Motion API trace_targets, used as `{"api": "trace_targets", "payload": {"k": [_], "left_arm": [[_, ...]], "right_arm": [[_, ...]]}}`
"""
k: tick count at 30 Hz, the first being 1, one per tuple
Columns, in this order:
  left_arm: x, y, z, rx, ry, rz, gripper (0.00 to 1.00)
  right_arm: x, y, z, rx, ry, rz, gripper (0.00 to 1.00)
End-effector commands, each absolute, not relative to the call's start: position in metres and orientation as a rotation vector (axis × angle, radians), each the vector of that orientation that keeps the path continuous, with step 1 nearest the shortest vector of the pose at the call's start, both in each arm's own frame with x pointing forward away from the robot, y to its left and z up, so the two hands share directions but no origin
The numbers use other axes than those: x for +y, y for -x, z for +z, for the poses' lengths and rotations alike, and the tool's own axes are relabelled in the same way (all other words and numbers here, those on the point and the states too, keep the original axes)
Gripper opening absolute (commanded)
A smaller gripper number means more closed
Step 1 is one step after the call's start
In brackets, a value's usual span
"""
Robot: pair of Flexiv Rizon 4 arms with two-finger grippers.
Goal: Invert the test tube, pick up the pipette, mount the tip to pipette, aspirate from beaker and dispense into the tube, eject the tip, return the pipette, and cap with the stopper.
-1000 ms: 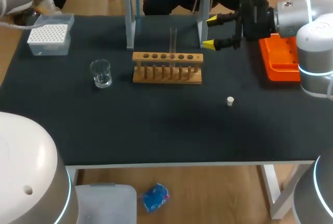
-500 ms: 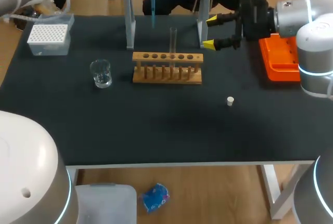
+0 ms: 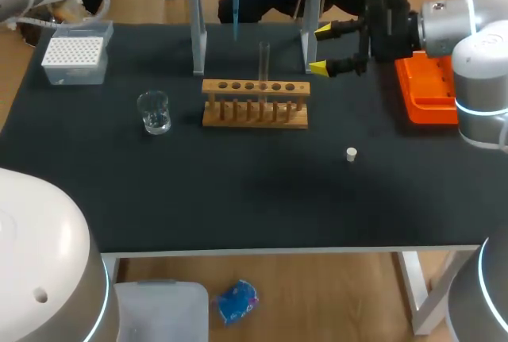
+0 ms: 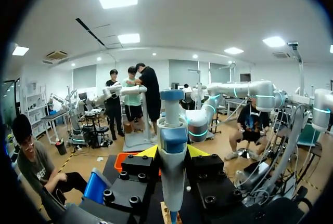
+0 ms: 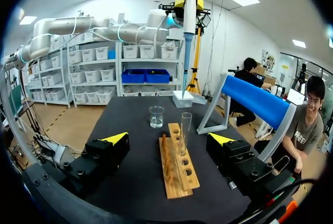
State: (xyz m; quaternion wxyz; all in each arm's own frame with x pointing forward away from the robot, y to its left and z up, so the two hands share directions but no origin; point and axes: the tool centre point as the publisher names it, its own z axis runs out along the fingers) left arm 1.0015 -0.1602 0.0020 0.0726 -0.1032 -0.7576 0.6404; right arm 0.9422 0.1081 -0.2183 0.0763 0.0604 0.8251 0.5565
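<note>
Pipette [image 3: 235,1] has arrived near test tube [image 3: 263,60] — clamped in left end effector [image 4: 173,151].

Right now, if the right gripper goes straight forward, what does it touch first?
Probably the tube in the rack, straight ahead of the right gripper. Height is unclear; the rack's near end may come first.

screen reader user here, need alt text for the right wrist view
The open right claw faces a wooden rack holding one upright test tube, with a beaker beyond. Farther off, the left claw holds the pipette tip down.
</note>
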Motion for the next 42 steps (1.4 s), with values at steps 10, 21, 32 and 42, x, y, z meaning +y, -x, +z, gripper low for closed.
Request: {"api": "trace_targets", "payload": {"k": [10, 21, 32, 42], "left_arm": [[-0.183, -1.002, 0.012, -2.268, 0.342, 1.914, 0.0], [-0.209, -0.995, 0.023, -2.259, 0.372, 1.915, 0.0], [-0.216, -0.997, 0.009, -2.234, 0.383, 1.931, 0.0], [-0.217, -0.998, 0.004, -2.215, 0.383, 1.942, 0.0]], "right_arm": [[0.108, -0.942, -0.219, 2.472, -0.181, 1.669, 1.0], [0.108, -0.942, -0.219, 2.472, -0.181, 1.669, 1.0], [0.108, -0.942, -0.219, 2.472, -0.181, 1.669, 1.0], [0.108, -0.942, -0.219, 2.472, -0.181, 1.669, 1.0]]}}
